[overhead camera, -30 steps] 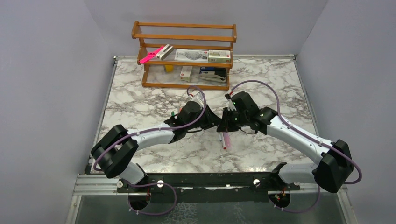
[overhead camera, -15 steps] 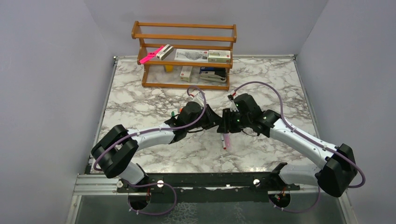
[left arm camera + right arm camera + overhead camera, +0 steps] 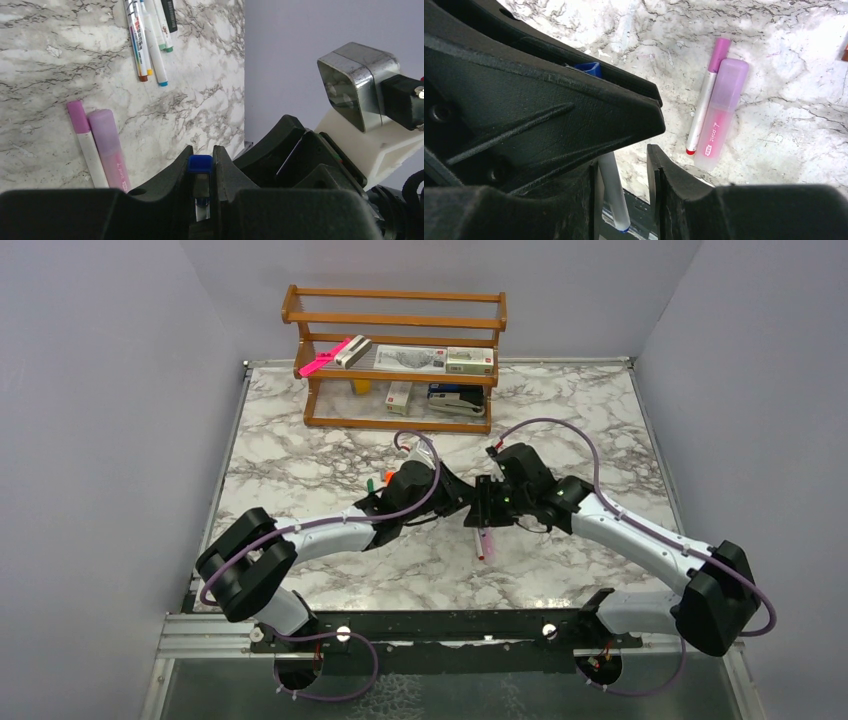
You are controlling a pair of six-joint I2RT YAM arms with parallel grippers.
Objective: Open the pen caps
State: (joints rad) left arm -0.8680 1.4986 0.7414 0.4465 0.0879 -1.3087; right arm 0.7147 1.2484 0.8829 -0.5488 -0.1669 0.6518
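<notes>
In the left wrist view my left gripper [image 3: 202, 150] is shut on a pen, its blue cap [image 3: 200, 164] pinched at the fingertips. Both grippers meet above mid-table, the left gripper [image 3: 455, 498] facing the right gripper [image 3: 486, 506]. The pen's white barrel [image 3: 613, 192] runs down between the jaws of my right gripper [image 3: 624, 170]. They stand open, with the barrel against the left one and a gap to the right one. The blue cap [image 3: 589, 69] pokes out behind the left gripper's finger. On the table lie a lilac-capped marker [image 3: 704, 110] and a pink highlighter [image 3: 721, 112].
Several more capped pens [image 3: 147, 40] lie side by side on the marble, behind the left arm, seen from above by a green cap [image 3: 370, 483] and an orange one [image 3: 388, 477]. A wooden shelf [image 3: 395, 370] with small boxes and a long pink item [image 3: 325, 357] stands at the back.
My right gripper's jaws have parted from the pen barrel. Both wrists have shifted only slightly. The left gripper still clamps the pen.
</notes>
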